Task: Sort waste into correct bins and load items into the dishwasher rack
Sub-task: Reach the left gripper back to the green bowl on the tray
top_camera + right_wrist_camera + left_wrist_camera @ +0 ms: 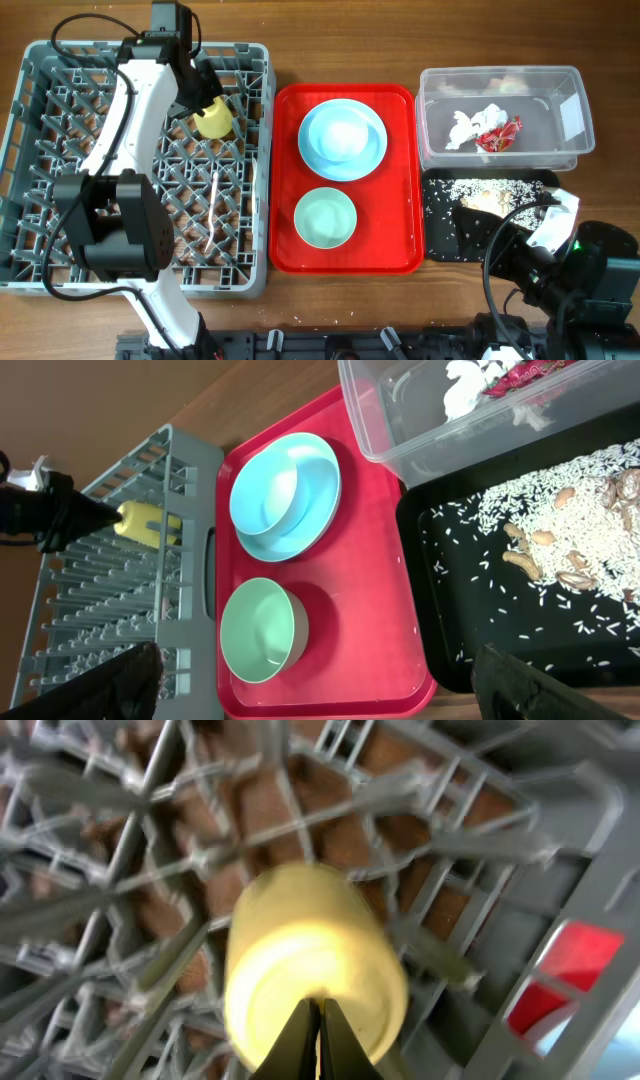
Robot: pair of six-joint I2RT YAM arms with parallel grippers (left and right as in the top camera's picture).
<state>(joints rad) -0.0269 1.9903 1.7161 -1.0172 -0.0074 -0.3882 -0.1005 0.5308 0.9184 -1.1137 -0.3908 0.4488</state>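
The grey dishwasher rack (60, 160) fills the left side. My left gripper (200, 95) is over its far right part, shut at the base of the small yellow cup (214, 120), which lies tilted among the pegs; it fills the left wrist view (310, 960). White cutlery (213, 205) lies in the rack. The light blue plate (342, 138) and pale green bowl (325, 217) sit on the red tray (400, 200). The clear tub (570, 110) holds the napkin (465, 125) and wrapper (498, 135). The black tray (440, 235) holds rice scraps (490, 200). My right gripper (315, 660) is open and empty.
The right arm's base (590, 275) sits at the front right corner, near the black tray. In the right wrist view the rack (110, 600), plate (285, 485), bowl (258, 630) and both bins lie below the open jaws.
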